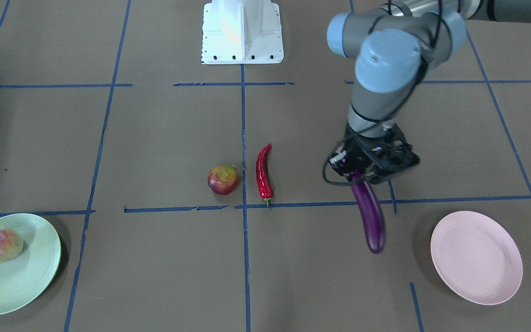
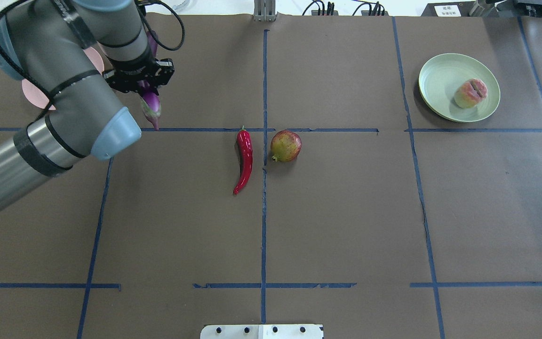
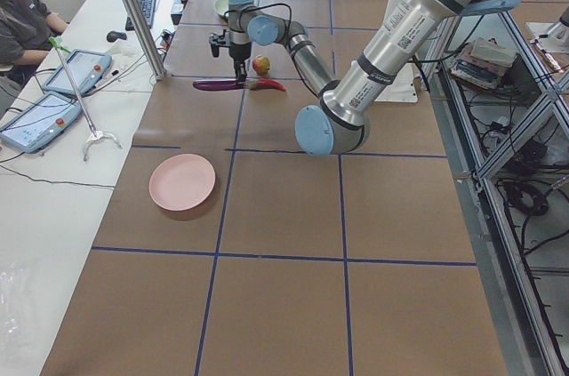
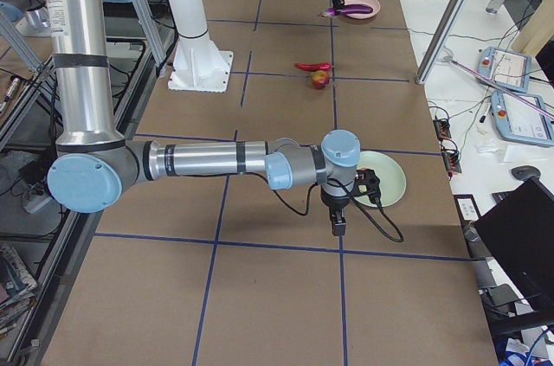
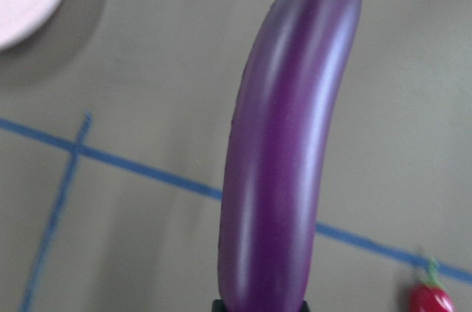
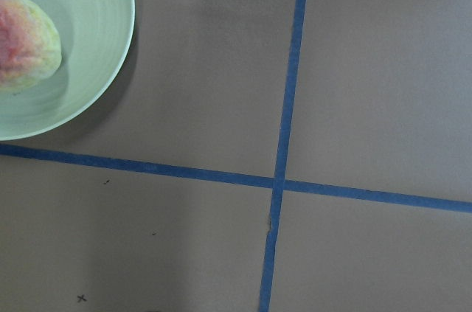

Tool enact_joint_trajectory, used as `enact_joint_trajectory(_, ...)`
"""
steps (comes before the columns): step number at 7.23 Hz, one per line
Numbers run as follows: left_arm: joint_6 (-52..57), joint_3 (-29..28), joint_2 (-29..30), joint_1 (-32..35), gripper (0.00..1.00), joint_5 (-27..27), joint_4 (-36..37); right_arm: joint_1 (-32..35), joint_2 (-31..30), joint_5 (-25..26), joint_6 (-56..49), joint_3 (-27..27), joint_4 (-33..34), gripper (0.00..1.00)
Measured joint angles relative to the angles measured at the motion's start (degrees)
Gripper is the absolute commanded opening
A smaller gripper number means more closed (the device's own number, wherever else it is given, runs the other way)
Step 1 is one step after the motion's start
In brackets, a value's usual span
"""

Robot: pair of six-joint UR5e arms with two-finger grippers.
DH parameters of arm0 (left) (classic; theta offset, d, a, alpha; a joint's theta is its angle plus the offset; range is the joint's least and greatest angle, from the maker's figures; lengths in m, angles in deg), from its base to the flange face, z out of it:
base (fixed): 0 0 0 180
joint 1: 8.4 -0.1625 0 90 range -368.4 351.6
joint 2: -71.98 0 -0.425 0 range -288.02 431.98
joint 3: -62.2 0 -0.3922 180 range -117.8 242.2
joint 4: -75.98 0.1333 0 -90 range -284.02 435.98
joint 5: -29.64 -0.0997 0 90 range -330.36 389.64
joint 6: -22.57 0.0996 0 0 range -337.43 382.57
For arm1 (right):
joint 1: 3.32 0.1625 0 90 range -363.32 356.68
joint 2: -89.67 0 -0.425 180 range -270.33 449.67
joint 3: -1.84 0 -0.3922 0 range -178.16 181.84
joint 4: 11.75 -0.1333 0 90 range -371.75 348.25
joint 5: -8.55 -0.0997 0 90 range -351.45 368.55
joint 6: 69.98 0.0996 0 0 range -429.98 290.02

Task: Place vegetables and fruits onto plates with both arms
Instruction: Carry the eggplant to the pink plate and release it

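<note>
My left gripper (image 1: 368, 171) is shut on the cap end of the long purple eggplant (image 1: 370, 216) and holds it above the table, left of the empty pink plate (image 1: 476, 257). The eggplant fills the left wrist view (image 5: 287, 157). The red chili pepper (image 1: 263, 173) and the pomegranate (image 1: 222, 179) lie side by side at mid-table. The peach (image 1: 0, 246) lies on the green plate (image 1: 21, 286). My right gripper (image 4: 336, 226) shows only in the exterior right view, beside the green plate (image 4: 391, 183); I cannot tell whether it is open or shut.
The white base block (image 1: 242, 32) stands at the robot's edge of the table. Blue tape lines (image 1: 244, 138) cross the brown table. My left arm (image 2: 64, 94) hides part of the pink plate (image 2: 33, 92) in the overhead view.
</note>
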State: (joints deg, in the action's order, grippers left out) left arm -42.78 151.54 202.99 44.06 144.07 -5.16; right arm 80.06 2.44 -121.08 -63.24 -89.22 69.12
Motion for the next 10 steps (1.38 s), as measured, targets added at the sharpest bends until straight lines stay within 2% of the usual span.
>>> enact_joint_trajectory(3, 17.77, -21.27, -0.63, 10.66, 0.00, 3.51, -14.97, -0.33, 0.32, -0.32, 0.16, -0.63, 0.06, 1.00)
enact_joint_trajectory(5, 22.86, -31.29, -1.76, 13.24, 0.03, 4.16, -25.89, -0.68, 0.38, -0.22, 0.19, -1.08, 0.15, 1.00)
enact_joint_trajectory(6, 23.43, -33.47, -3.07, 13.39, 0.23, 4.25, -30.16, -0.78, 0.37, -0.20, 0.47, -1.51, 0.18, 1.00)
enact_joint_trajectory(7, 23.66, -34.26, -4.51, 13.19, 0.86, 4.31, -33.51, -0.89, 0.36, -0.20, 1.38, -2.22, 0.22, 1.00)
enact_joint_trajectory(8, 23.97, -34.50, -6.29, 12.75, 1.00, 4.95, -36.94, -1.04, 0.35, -0.26, 2.47, -2.83, 0.24, 1.00)
enact_joint_trajectory(10, 24.82, -33.27, -9.88, 12.42, 1.00, 9.71, -41.71, -1.16, 0.32, -0.45, 3.24, -3.95, 0.25, 1.00)
